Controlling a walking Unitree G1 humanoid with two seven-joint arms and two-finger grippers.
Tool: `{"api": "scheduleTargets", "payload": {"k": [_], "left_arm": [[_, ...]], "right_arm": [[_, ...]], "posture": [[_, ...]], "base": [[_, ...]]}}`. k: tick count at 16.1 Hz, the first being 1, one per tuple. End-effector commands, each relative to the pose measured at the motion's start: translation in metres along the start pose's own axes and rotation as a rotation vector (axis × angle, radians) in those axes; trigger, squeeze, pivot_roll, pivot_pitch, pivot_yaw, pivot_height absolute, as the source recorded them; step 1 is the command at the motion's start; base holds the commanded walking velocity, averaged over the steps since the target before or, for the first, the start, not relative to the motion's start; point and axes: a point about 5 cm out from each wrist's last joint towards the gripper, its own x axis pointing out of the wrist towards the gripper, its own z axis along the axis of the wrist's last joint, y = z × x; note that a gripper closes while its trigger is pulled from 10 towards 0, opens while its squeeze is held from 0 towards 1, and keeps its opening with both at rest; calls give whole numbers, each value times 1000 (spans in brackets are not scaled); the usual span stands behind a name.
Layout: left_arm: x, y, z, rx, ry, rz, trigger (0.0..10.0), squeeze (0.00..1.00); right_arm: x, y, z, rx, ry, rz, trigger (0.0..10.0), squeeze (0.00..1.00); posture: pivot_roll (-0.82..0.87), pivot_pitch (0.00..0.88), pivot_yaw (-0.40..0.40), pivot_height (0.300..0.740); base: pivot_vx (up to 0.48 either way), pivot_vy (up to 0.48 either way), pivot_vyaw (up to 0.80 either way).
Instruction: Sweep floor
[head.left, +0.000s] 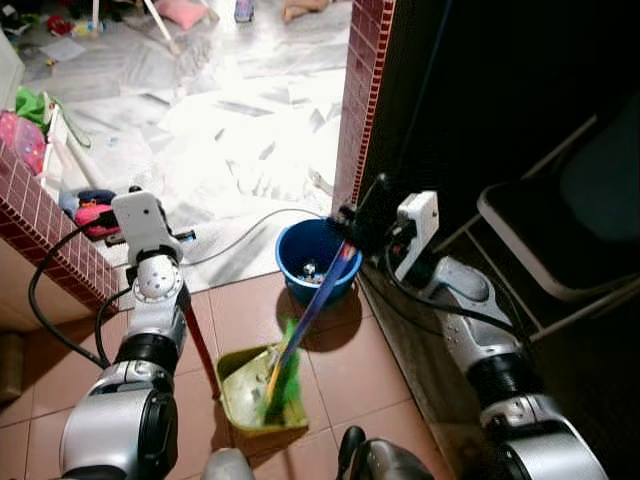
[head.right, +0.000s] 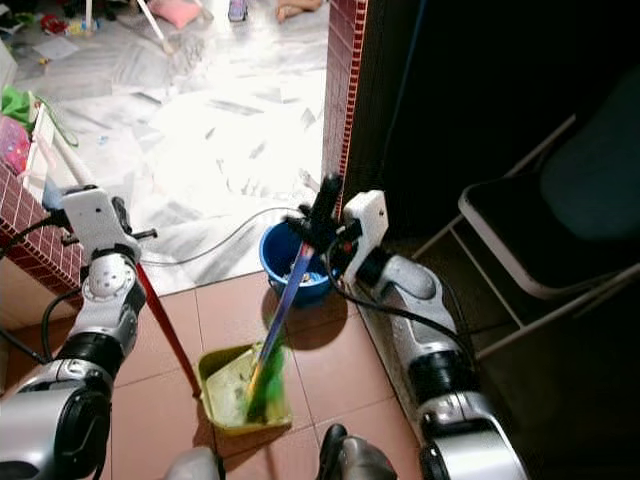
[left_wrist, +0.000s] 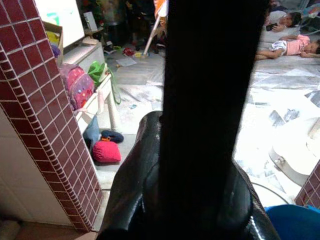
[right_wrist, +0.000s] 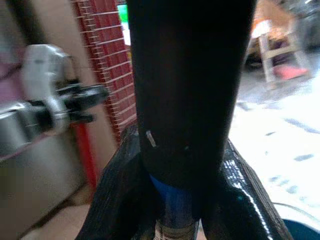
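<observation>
The robot stands on the terracotta floor at a doorway. Its right hand is clamped round the top of a broom with a blue handle, whose green bristles rest inside a yellow-green dustpan on the tiles. Its left hand grips the top of the dustpan's long red handle, which runs down to the pan's rear edge. Just beyond the pan sits a blue bucket, touching the foot of a red-tiled pillar.

I judge the broom light and stiff in the shaft, with soft, springy bristles that will splay under pressure; the high grip gives reach but little leverage, so a hold lower down would steer it better. The dustpan looks like thin plastic, light and liable to skid or tip on smooth tile unless its handle is held steady.

A dark folding chair stands to the right. I can read no brand, label or writing on anything.
</observation>
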Motion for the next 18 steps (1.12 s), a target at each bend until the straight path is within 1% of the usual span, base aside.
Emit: {"api": "scheduleTargets", "payload": {"k": [1, 2, 3, 4, 6, 9, 10, 11, 12, 13, 14, 15, 17, 18], "left_arm": [[5, 1, 9, -12, -28, 29, 10000, 0], [5, 5, 9, 6, -34, 51, 10000, 0], [6, 7, 9, 14, -37, 64, 10000, 0], [7, 14, 10, 34, -45, 99, 10000, 0], [8, 18, 11, 41, -48, 115, 10000, 0], [8, 21, 12, 54, -49, 126, 10000, 0], [8, 25, 9, 69, -39, 142, 10000, 0], [8, 25, 9, 65, -37, 144, 10000, 0], [7, 25, 7, 52, -29, 139, 10000, 0], [7, 22, 5, 35, -20, 115, 10000, 0], [6, 20, 5, 38, -17, 107, 10000, 0], [6, 20, 4, 41, -17, 108, 10000, 0], [7, 19, 4, 45, -10, 108, 10000, 0], [6, 19, 3, 47, -5, 109, 10000, 0]], "right_arm": [[0, 11, -3, 38, 27, 115, 10000, 0], [-6, 15, -1, 31, 62, 169, 10000, 0], [-9, 16, 0, 22, 79, 194, 10000, 0], [-14, 18, 4, 7, 109, 232, 10000, 0], [-17, 21, 9, -6, 121, 262, 10000, 0], [-18, 22, 14, -19, 133, 288, 10000, 0], [-17, 23, 17, -3, 133, 303, 10000, 0], [-18, 25, 19, 22, 126, 319, 10000, 0], [-17, 27, 25, 76, 96, 339, 10000, 0], [-19, 27, 30, 82, 109, 361, 10000, 0], [-21, 25, 31, 64, 132, 376, 10000, 0], [-26, 19, 34, 8, 177, 387, 10000, 0], [-31, 6, 40, -62, 207, 352, 10000, 0], [-33, -2, 40, -93, 213, 316, 10000, 0]], "posture": [[-25, 97, -14, 740], [-26, 97, -13, 740], [-32, 94, -14, 740], [-38, 89, -15, 740], [-40, 85, -14, 740], [-35, 76, -15, 740], [-33, 72, -16, 740], [-33, 71, -16, 740], [-32, 66, -17, 740], [-35, 57, -20, 740], [-37, 51, -20, 740], [-39, 46, -20, 740], [-47, 32, -24, 740], [-50, 21, -26, 740]], "base": [[0, 0, 0], [0, 0, 0], [0, 0, 0], [0, 0, 0], [0, 0, 0], [0, 0, 0], [0, 0, 0], [0, 0, 0], [0, 0, 0], [0, 0, 0], [0, 0, 0], [0, 0, 0], [0, 0, 0], [0, 0, 0]]}}
